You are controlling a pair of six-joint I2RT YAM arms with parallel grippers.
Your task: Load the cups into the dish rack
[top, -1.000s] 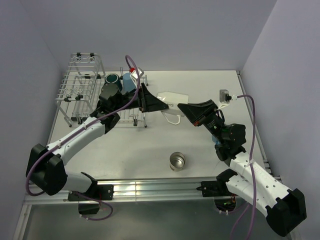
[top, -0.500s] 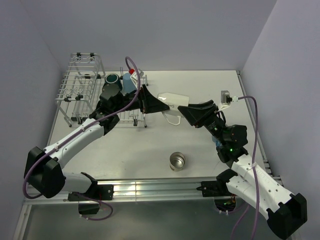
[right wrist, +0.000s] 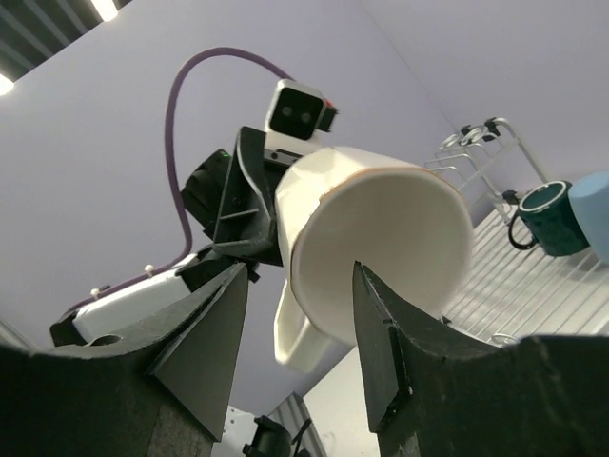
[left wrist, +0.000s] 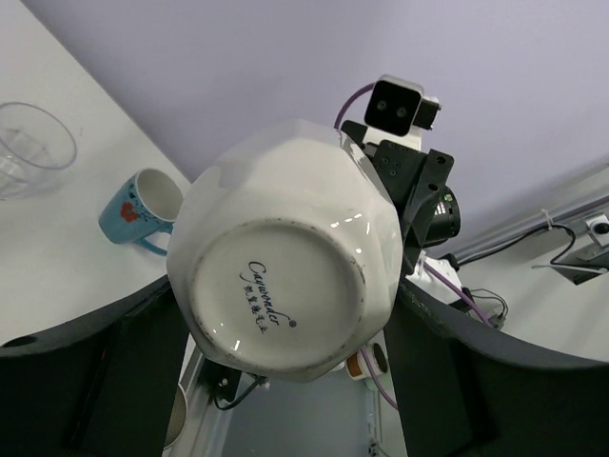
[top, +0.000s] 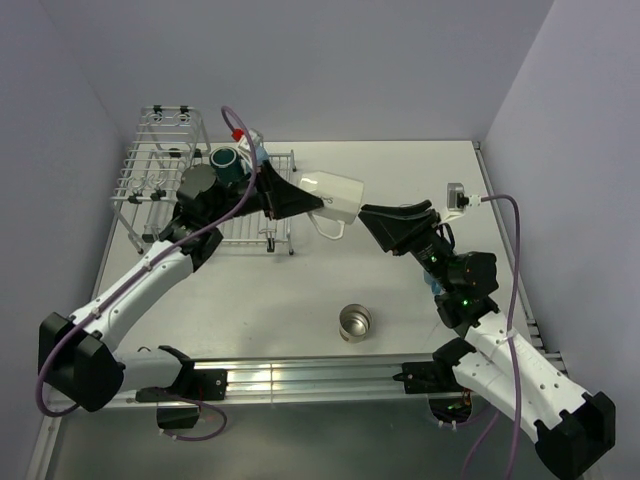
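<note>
Table (top: 400, 170): I am looking down on a pale table, with both arms reaching over it.
Dish rack (top: 150, 185): it is sitting at the far left of the table, with its tall basket at the left end.
Left gripper (top: 308, 200): it is squeezing the cream mug (top: 335, 192) between its two fingers, up in the air just right of the rack.
Right gripper (top: 372, 215): its fingers are standing apart and holding nothing. It is pointing at the mug's open mouth, close by but not touching.
Dark teal mug (top: 226, 160): it is sitting on the rack's flat grid.
Blue tumbler (right wrist: 595, 209): it is standing next to the teal mug. I am seeing only its edge.
Blue mug (left wrist: 143, 205): it is resting on the table, white inside, with its handle toward me.
Clear glass (left wrist: 33, 148): it is standing on the table near the blue mug.
Steel cup (top: 354, 322): it is standing alone on the table's near side, between the two arms.
</note>
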